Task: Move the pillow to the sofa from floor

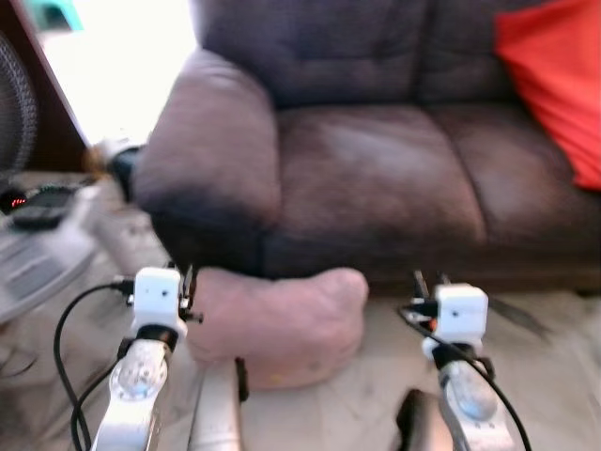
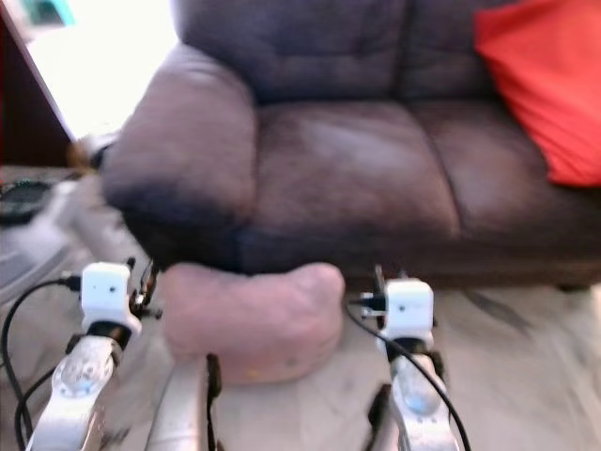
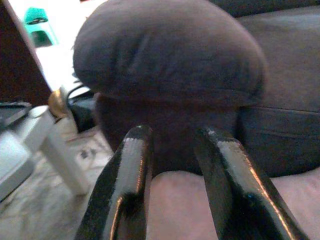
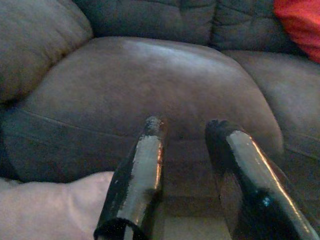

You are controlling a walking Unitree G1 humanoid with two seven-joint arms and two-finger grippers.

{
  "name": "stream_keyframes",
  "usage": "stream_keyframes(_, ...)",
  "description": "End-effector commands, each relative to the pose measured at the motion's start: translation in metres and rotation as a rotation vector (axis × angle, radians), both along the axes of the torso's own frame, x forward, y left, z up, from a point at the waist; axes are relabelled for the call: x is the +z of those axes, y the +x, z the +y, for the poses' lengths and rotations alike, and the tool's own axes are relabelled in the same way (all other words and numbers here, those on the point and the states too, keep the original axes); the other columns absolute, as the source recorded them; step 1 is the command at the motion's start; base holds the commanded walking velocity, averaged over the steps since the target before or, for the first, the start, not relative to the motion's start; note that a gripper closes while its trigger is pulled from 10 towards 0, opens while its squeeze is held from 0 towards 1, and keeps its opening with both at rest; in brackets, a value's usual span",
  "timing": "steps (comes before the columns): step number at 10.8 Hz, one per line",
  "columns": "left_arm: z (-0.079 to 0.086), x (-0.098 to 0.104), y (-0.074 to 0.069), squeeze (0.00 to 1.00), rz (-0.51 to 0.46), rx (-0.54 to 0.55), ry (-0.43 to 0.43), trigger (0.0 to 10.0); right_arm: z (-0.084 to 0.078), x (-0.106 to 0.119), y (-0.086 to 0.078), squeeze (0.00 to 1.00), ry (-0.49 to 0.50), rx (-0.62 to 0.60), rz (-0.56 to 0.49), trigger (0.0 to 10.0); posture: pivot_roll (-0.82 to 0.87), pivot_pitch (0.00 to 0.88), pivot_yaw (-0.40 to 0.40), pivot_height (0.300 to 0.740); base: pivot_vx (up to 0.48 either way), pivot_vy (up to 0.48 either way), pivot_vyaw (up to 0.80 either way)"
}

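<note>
plush brown sofa [image 1: 376, 169] backs soft lumpy pink pillow [image 1: 277, 324].

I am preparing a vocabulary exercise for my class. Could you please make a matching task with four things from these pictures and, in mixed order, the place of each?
Things:
1. pink pillow
2. red cushion
3. left end effector
4. right end effector

Places:
A. on the sofa seat, at its right end
B. on the floor, against the sofa front
C. at the pillow's left side, facing the sofa armrest
D. to the right of the pillow, facing the sofa seat

Pairs: 1-B, 2-A, 3-C, 4-D
</note>
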State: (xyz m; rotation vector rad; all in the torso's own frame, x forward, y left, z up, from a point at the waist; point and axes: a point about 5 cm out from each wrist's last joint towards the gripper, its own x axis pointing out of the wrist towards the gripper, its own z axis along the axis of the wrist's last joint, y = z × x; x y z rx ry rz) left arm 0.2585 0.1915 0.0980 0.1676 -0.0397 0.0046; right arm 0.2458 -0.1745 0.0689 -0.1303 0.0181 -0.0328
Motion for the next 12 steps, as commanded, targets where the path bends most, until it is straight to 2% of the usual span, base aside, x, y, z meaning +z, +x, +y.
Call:
stream_keyframes(1,0.0043,-0.0014,-0.0007,0.0,0.014,0.016,0.014,10.0,0.0016,0.0014,0.0015,0.0,0.035,0.0,-0.004,10.0,0.09,0.053,-0.035,0.506,0.0,0.0,0.0)
stream_keyframes(5,0.0041,-0.0016,0.0,0.0,0.014,0.017,0.016,10.0,0.0036,-0.0003,0.0008,0.0,0.016,0.01,0.005,10.0,0.09,0.054,-0.035,0.506,0.0,0.0,0.0)
stream_keyframes(7,0.0042,-0.0012,0.0003,0.0,0.012,0.02,0.015,10.0,0.0041,-0.0003,0.0013,0.0,0.006,0.017,0.006,10.0,0.09,0.056,-0.036,0.506,0.0,0.0,0.8)
stream_keyframes(8,0.004,-0.0013,0.0002,0.0,0.012,0.02,0.014,10.0,0.003,-0.0006,0.0012,0.0,0.029,0.003,0.005,10.0,0.09,0.057,-0.037,0.506,0.0,0.0,0.0)
stream_keyframes(11,0.005,-0.0018,0.0007,0.0,0.015,0.025,0.015,10.0,0.0027,-0.0005,0.0017,0.0,0.009,0.016,0.011,10.0,0.09,0.064,-0.039,0.506,0.257,0.0,0.0)
stream_keyframes(12,0.0049,-0.0017,0.0009,0.0,0.015,0.026,0.015,10.0,0.0032,-0.0005,0.0018,0.0,0.006,0.019,0.01,10.0,0.09,0.065,-0.039,0.506,0.255,0.0,0.68)
